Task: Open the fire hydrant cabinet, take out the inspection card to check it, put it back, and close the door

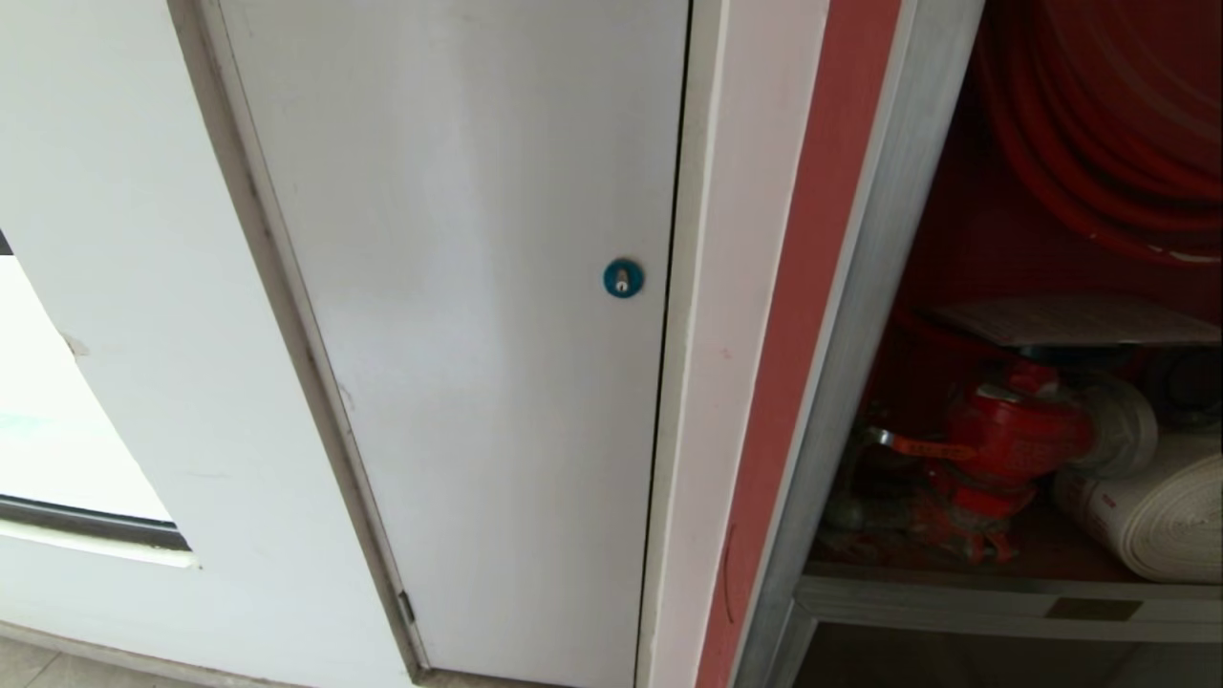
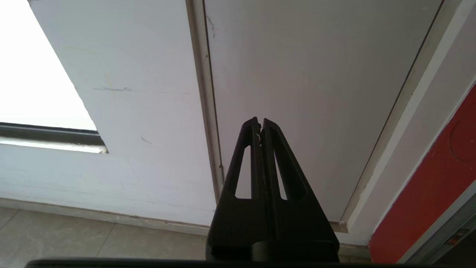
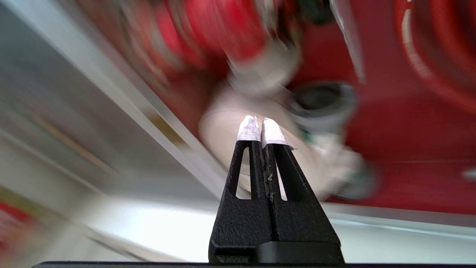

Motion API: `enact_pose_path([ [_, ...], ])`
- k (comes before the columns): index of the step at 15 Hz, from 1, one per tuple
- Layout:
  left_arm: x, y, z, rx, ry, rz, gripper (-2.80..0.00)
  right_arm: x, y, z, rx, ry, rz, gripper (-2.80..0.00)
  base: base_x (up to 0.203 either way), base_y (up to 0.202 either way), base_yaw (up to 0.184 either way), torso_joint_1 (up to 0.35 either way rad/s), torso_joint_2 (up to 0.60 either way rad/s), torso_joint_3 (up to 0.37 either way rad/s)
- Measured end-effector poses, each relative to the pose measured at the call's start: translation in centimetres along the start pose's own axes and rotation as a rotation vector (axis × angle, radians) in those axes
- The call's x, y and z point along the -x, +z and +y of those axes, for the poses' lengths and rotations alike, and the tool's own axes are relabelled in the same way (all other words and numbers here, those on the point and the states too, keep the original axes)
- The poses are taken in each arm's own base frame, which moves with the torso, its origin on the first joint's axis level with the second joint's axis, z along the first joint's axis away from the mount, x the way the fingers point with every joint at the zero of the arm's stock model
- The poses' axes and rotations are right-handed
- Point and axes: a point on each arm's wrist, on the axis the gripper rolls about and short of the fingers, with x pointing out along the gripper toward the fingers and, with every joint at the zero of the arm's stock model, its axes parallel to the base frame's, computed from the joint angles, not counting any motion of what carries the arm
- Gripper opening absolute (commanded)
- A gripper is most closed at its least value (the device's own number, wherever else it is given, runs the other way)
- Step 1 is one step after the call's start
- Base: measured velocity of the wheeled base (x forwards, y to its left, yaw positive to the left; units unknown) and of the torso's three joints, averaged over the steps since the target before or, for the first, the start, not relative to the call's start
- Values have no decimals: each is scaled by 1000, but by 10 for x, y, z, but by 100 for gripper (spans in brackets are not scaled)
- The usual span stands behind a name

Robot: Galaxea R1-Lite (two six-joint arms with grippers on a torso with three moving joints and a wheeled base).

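The fire hydrant cabinet [image 1: 865,287] fills the right of the head view. Inside are a red coiled hose [image 1: 1099,124], a red hydrant valve [image 1: 1013,440] and a white rolled hose [image 1: 1161,516]. A flat pale sheet, the inspection card [image 1: 1070,320], lies level above the valve. The door's crossbar with its brass plate [image 1: 1094,609] runs below the valve; I cannot tell whether the door's glass is in front of the contents. My right gripper [image 3: 260,124] is shut and empty. Its white-taped tips point at the white rolled hose [image 3: 230,123], and the view is blurred. My left gripper [image 2: 259,123] is shut.
A plain white panel [image 1: 478,334] with a blue round lock [image 1: 622,278] stands left of the cabinet. The parked left gripper faces its lower part, near the floor [image 2: 93,242]. A red strip [image 1: 812,287] separates the panel's white frame from the cabinet's aluminium post.
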Motion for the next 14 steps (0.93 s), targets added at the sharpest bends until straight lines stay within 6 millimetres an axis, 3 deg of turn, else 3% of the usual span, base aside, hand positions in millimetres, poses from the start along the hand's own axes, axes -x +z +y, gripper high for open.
enact_pose_path([
  [4,0,0,0,0,0,0,-280,5,8,7,-401,126,-176,-280,0,0,0,0,0,0],
  [8,0,0,0,0,0,0,-280,28,16,18,-701,235,-306,-280,0,0,0,0,0,0],
  [14,0,0,0,0,0,0,-280,67,-6,55,-848,322,-444,-280,0,0,0,0,0,0],
])
